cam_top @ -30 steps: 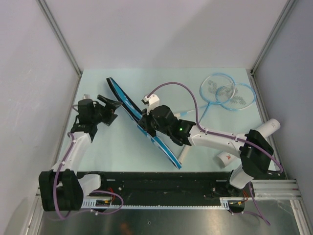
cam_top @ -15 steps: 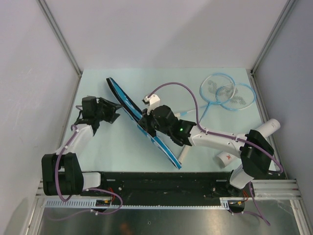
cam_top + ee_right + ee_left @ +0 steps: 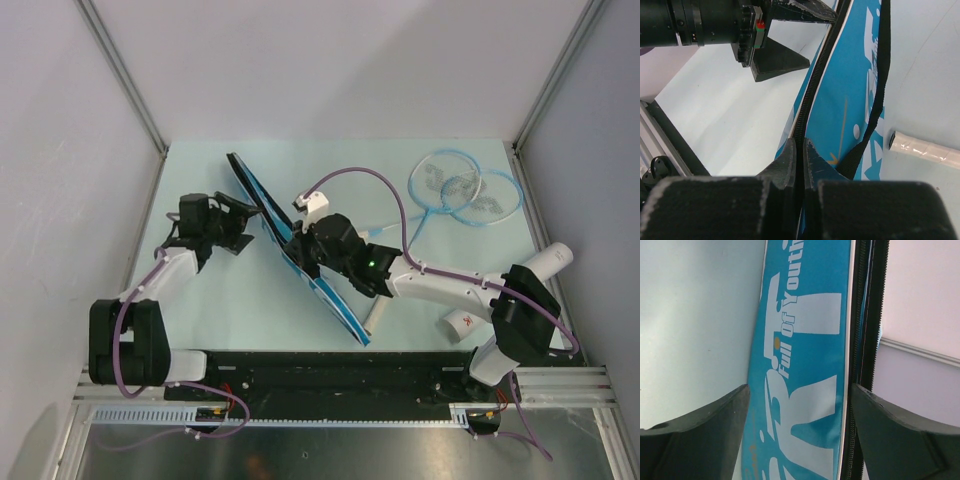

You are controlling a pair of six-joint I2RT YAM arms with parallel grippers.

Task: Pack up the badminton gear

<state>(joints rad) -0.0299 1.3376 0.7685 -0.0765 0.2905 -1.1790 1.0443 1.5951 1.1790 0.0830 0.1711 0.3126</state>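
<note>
On the tabletop (image 3: 230,300), right pincer (image 3: 800,145) clamps one blue cover (image 3: 335,300), left pincer (image 3: 248,212) gapes wide near it; two rackets (image 3: 440,178) beyond.

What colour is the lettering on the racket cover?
White, on the blue cover; clearest in the left wrist view.

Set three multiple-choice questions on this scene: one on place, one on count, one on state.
1. Where do the rackets lie? A far right B near left C near middle
2. How many rackets are there? A one B two C four
3. The right gripper is: A open B shut on the cover's edge C shut on a racket
Answers: 1 A: they lie far right in the top view. 2 B: two overlap, both blue-rimmed. 3 B: its fingers pinch that edge.
</note>
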